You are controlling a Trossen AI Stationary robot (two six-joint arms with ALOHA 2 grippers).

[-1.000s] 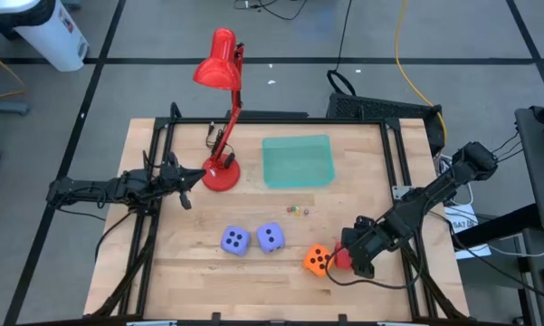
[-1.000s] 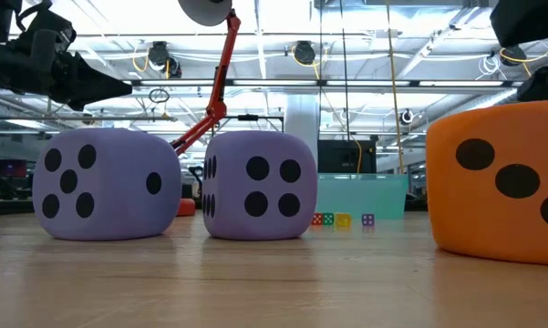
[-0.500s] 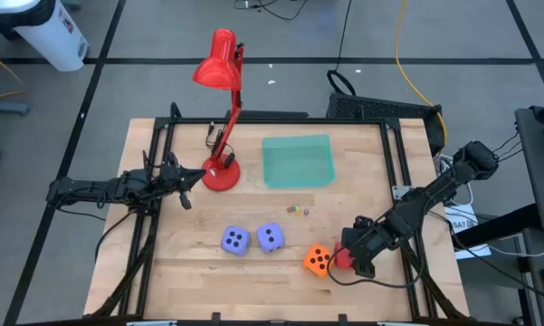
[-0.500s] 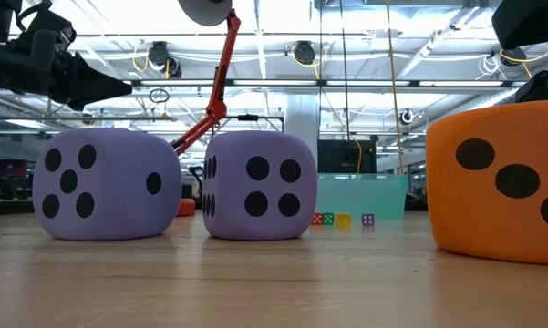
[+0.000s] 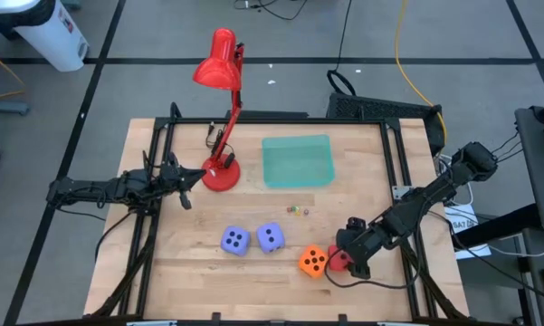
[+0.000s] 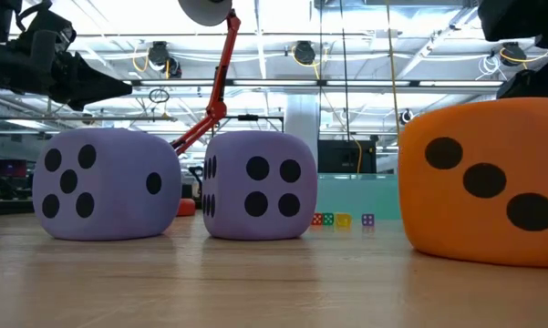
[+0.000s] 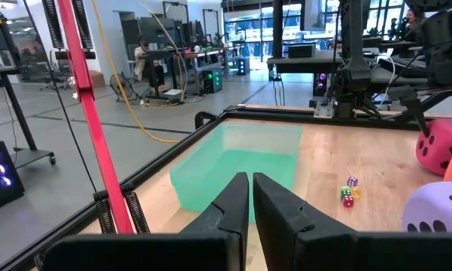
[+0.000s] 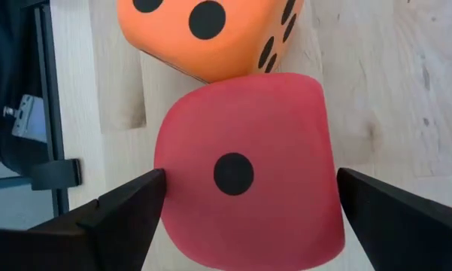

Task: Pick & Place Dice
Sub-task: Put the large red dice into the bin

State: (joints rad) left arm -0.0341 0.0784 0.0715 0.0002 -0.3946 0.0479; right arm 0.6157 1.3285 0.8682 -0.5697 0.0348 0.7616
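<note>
The right hand (image 5: 344, 260) stands wide, one finger at each side of the red die (image 8: 244, 192), and whether the fingers press on it cannot be told; the right wrist view shows this die with a single pip facing the camera and its far edge touching the orange die (image 8: 210, 34), a contact the high view only hints at, since there the red die (image 5: 338, 260) is partly hidden under the hand. In the high view the orange die (image 5: 313, 263) lies just beside the hand on its left, turned cornerwise to the bench (image 5: 362, 154) edges, near the front edge, with bare wood in front of it. The low view shows the orange die (image 6: 483, 182) close to the lens with three pips running diagonally on its face, and does not show the red one. The two lavender-blue dice (image 5: 253, 240) sit side by side left of the orange one, apart from it; in the low view their faces show five and four pips. Being cubes, none has a long axis. The left hand (image 5: 192, 177) is narrow, fingers together and holding nothing, above the bench's left side beside the red lamp (image 5: 222, 172) base; its wrist view looks past the lamp's stem to the green tray (image 7: 241, 162) and some tiny dice (image 7: 349, 193) on the wood
</note>
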